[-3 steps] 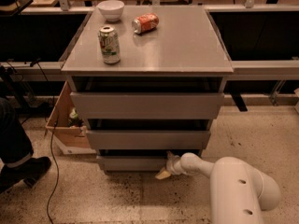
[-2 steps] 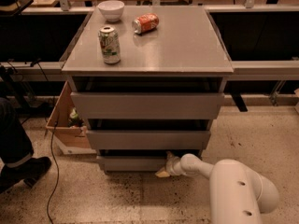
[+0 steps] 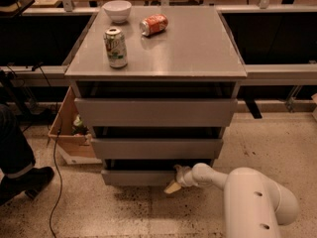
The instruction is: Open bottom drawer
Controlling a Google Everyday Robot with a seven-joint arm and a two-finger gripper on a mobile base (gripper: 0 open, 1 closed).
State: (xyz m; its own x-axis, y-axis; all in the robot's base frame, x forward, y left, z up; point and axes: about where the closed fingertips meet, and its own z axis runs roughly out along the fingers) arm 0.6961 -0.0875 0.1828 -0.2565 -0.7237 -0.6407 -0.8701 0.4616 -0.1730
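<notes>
The bottom drawer [image 3: 136, 177] is the lowest front of the grey cabinet [image 3: 156, 112], low in the centre of the frame. A white arm [image 3: 252, 200] reaches in from the lower right. Its pincer [image 3: 174, 180] is at the right end of that drawer's front; it is open, but how far, or whether it grips, I cannot tell. On the tabletop [image 3: 193, 43] are an upright green can [image 3: 115, 47], a red can [image 3: 154, 25] on its side and a white bowl [image 3: 117, 10].

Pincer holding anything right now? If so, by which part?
Cannot be told. The pincer sits at the right end of the bottom drawer, by its top edge.
</notes>
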